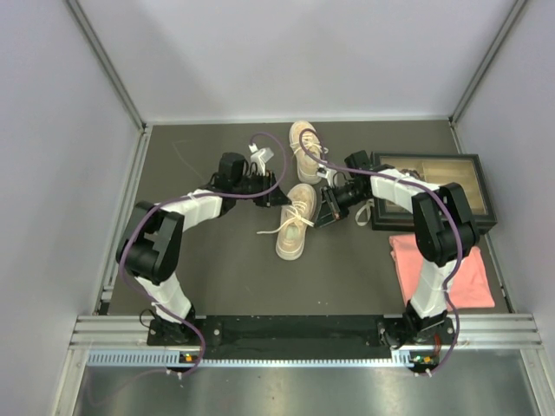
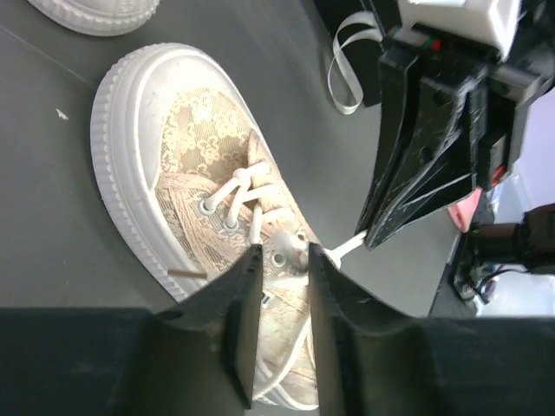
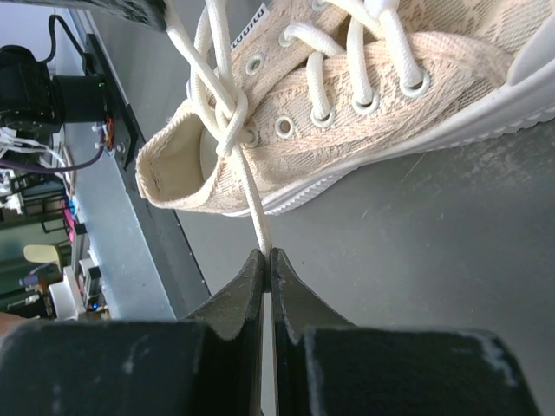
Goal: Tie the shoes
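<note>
Top view. Two low tan sneakers lay mid-way across the matte dark-grey table: the near shoe pointing toward the back wall, the far shoe just behind it. The left gripper met the near shoe from its left and the right gripper from its right. A black rectangular frame and a soft pink cloth sat to the right.

Left wrist view. The near shoe's upper was lace-patterned fabric with metal-ringed eyelets, and its pale rubber sole had a ribbed edge. The left gripper hung over the eyelet rows, jaws slightly parted, released, with nothing seen between them.

Right wrist view. The right gripper was clenched on a round woven white lace. The lace ran taut from a crossed knot at the top eyelets down into the pinched tips. The collar's lining looked smooth and pale.
</note>
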`<action>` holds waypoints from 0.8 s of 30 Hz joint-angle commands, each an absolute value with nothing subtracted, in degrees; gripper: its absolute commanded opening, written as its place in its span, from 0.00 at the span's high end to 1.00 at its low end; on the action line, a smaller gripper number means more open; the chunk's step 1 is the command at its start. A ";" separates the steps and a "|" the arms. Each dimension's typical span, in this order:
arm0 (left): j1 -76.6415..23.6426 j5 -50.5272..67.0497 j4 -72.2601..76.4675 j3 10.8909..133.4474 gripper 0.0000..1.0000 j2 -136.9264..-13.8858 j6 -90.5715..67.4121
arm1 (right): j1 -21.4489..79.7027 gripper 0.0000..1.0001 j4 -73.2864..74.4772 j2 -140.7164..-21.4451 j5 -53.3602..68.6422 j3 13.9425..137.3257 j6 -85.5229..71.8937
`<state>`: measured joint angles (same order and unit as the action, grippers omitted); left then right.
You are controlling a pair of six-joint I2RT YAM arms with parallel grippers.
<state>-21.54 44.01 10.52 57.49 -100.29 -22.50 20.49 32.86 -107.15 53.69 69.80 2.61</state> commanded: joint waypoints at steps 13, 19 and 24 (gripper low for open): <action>-19.60 45.17 2.20 63.28 0.60 -95.36 -12.22 | 21.88 1.00 36.65 -106.96 55.72 74.36 5.80; -22.41 44.91 4.30 63.37 0.54 -96.59 -15.29 | 21.88 1.00 36.21 -107.05 55.90 74.79 4.83; -24.78 43.16 5.89 63.28 0.51 -98.17 -17.31 | 21.80 1.00 36.21 -107.05 55.81 74.79 4.83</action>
